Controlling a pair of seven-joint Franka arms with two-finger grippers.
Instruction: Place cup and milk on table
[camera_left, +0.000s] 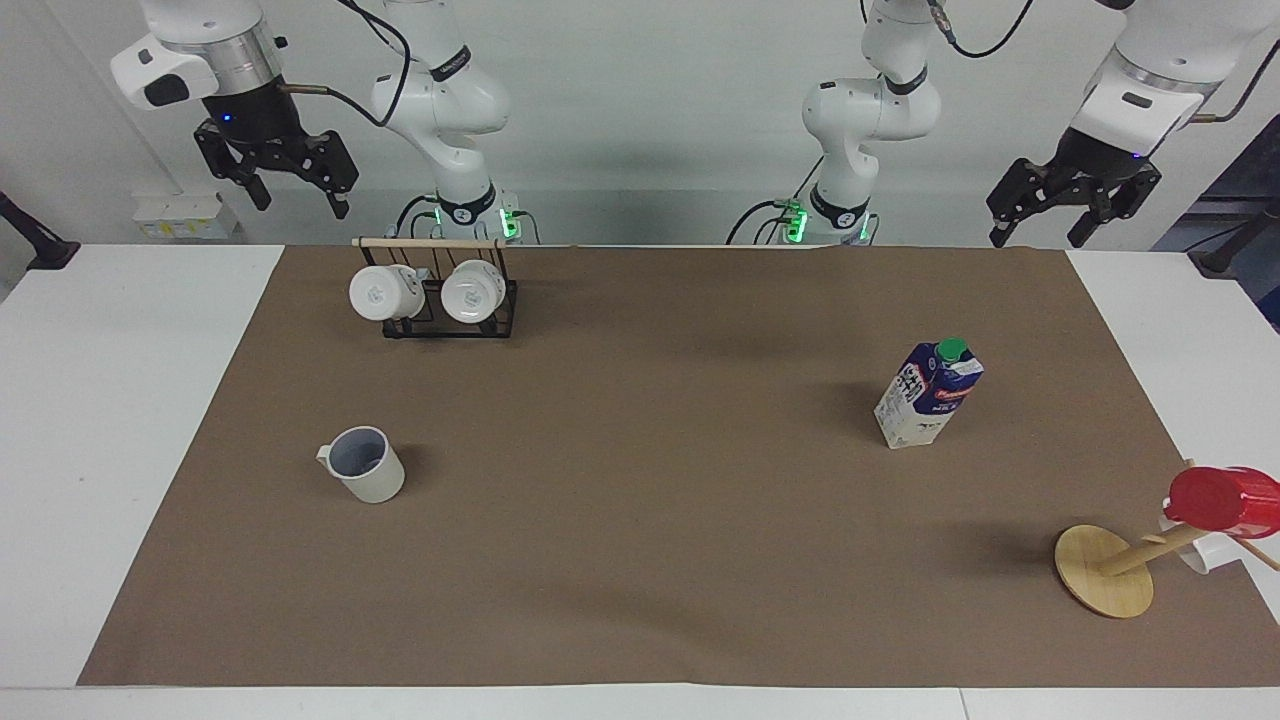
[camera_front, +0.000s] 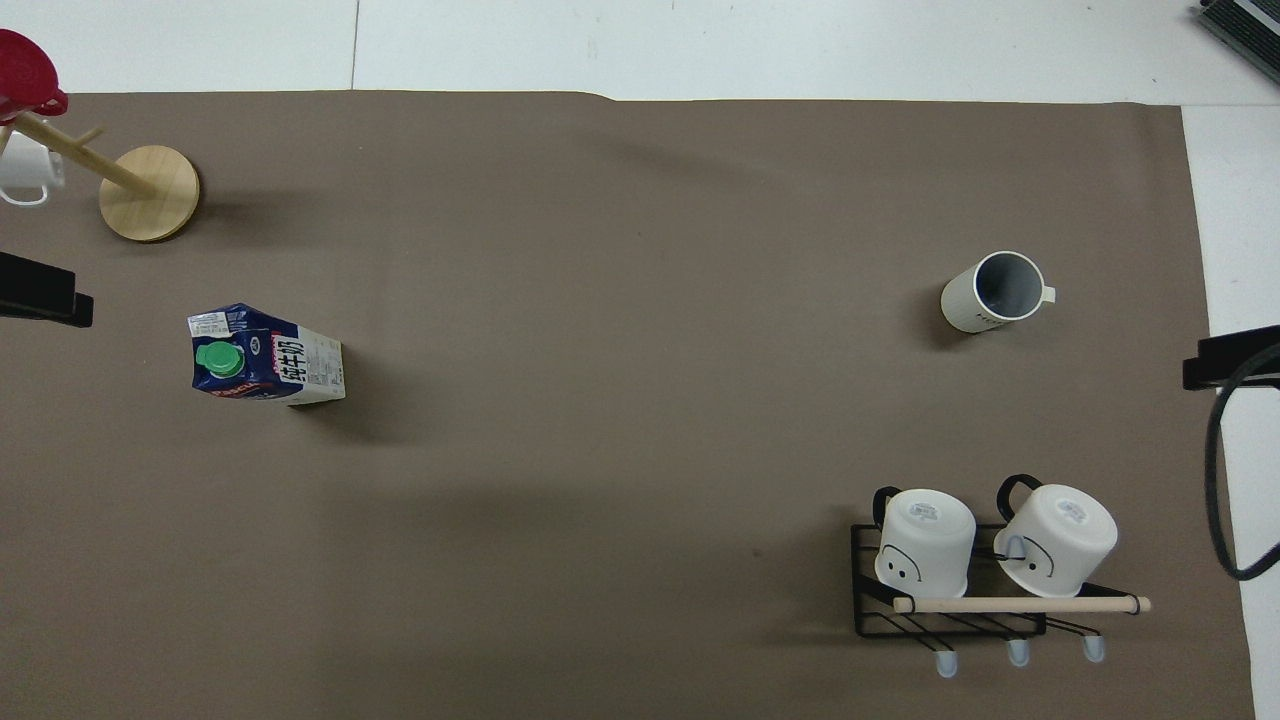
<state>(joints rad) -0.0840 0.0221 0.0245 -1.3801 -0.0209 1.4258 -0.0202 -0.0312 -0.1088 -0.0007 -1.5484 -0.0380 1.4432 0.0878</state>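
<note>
The cup (camera_left: 365, 465) (camera_front: 990, 292) stands upright on the brown sheet of the table (camera_left: 640, 560), toward the right arm's end. The milk (camera_left: 930, 395) (camera_front: 265, 355), a blue and white carton with a green cap, stands upright on the sheet toward the left arm's end. My right gripper (camera_left: 297, 200) hangs open and empty, high above the right arm's end of the table. My left gripper (camera_left: 1038, 236) is raised the same way at its own end, also open and empty. Neither is close to the cup or the milk.
A black wire rack (camera_left: 435, 325) (camera_front: 950, 610) holding two white mugs sits near the robots, at the right arm's end. A wooden mug tree (camera_left: 1105, 570) (camera_front: 150, 190) with a red cup (camera_left: 1225, 500) (camera_front: 25, 75) stands at the left arm's end, farther out than the milk.
</note>
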